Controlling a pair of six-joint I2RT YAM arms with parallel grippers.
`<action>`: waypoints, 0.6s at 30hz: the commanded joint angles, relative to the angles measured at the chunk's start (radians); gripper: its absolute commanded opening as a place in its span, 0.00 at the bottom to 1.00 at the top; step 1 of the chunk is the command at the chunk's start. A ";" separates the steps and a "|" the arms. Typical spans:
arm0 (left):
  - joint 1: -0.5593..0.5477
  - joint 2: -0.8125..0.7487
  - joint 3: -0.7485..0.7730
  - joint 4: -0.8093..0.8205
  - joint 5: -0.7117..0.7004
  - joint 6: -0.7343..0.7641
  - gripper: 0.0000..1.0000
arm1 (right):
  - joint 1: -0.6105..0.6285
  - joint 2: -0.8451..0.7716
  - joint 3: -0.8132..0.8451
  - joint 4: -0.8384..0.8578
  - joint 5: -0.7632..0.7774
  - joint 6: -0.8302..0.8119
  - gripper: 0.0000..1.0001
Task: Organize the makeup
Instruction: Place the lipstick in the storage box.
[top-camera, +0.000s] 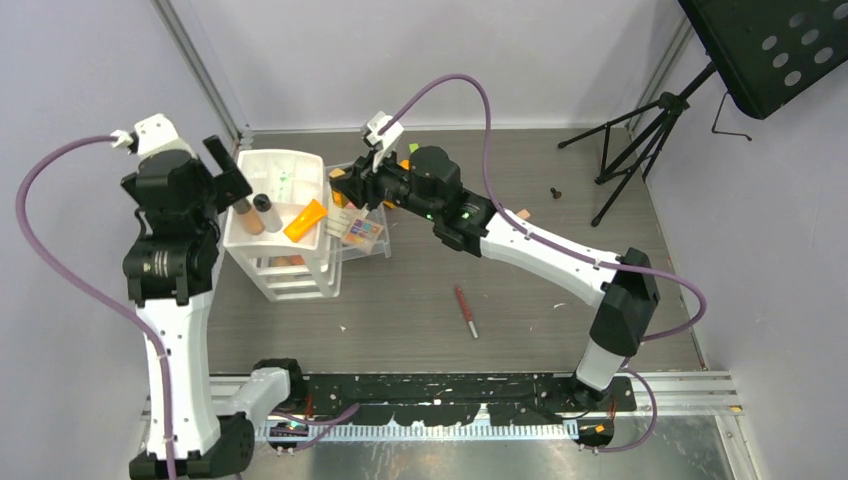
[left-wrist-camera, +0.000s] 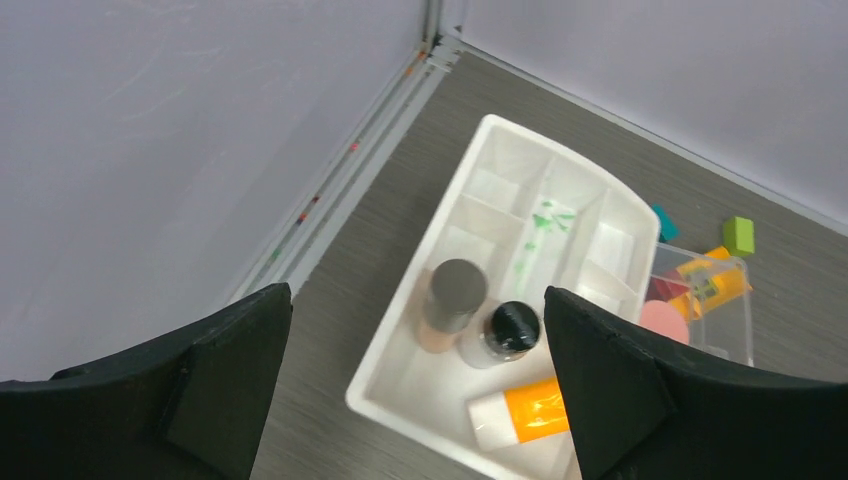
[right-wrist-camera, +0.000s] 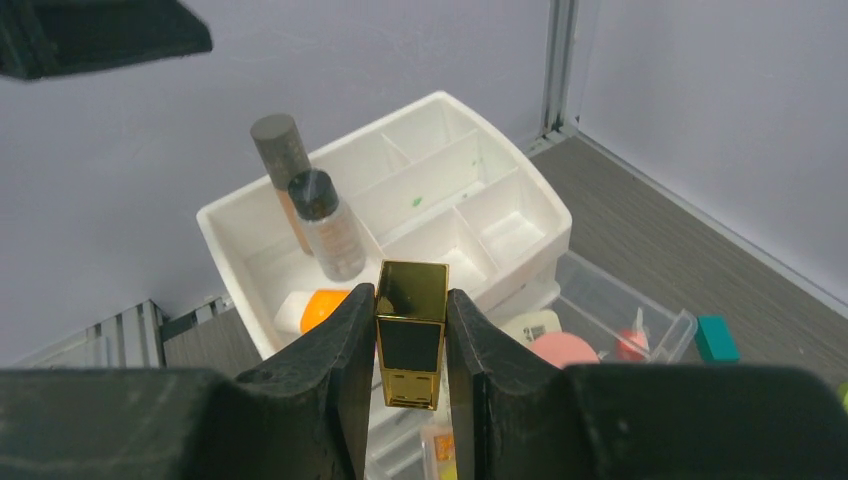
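In your organizer (top-camera: 262, 160): two bottles (left-wrist-camera: 452, 300), orange tube (top-camera: 305, 221). Right pincer (right-wrist-camera: 411, 345) grips lipstick (right-wrist-camera: 410, 320); left pincer (left-wrist-camera: 415, 295) wide, empty. Outstanding: red pencil (top-camera: 466, 311), on worktop (top-camera: 420, 290).

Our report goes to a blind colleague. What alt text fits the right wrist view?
The right gripper clamps an upright gold-black lipstick before a white organizer holding two capped bottles and an orange tube. A clear tray with a pink compact sits beside it.

lipstick (right-wrist-camera: 410, 335): gold with black band
organizer (left-wrist-camera: 470, 185): white, green smears
tube (left-wrist-camera: 520, 412): orange, white cap
compact (left-wrist-camera: 664, 322): pink
pencil (top-camera: 466, 311): red
worktop (top-camera: 420, 290): grey woodgrain
arm cables (top-camera: 60, 270): purple
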 joint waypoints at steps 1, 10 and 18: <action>0.030 -0.092 -0.081 0.096 -0.101 -0.037 1.00 | -0.002 0.077 0.149 0.031 0.008 -0.036 0.00; -0.002 -0.220 -0.273 0.242 -0.260 0.023 1.00 | -0.025 0.274 0.389 -0.028 -0.024 -0.067 0.00; -0.044 -0.407 -0.424 0.443 -0.153 0.095 1.00 | -0.028 0.383 0.473 -0.021 -0.094 -0.071 0.00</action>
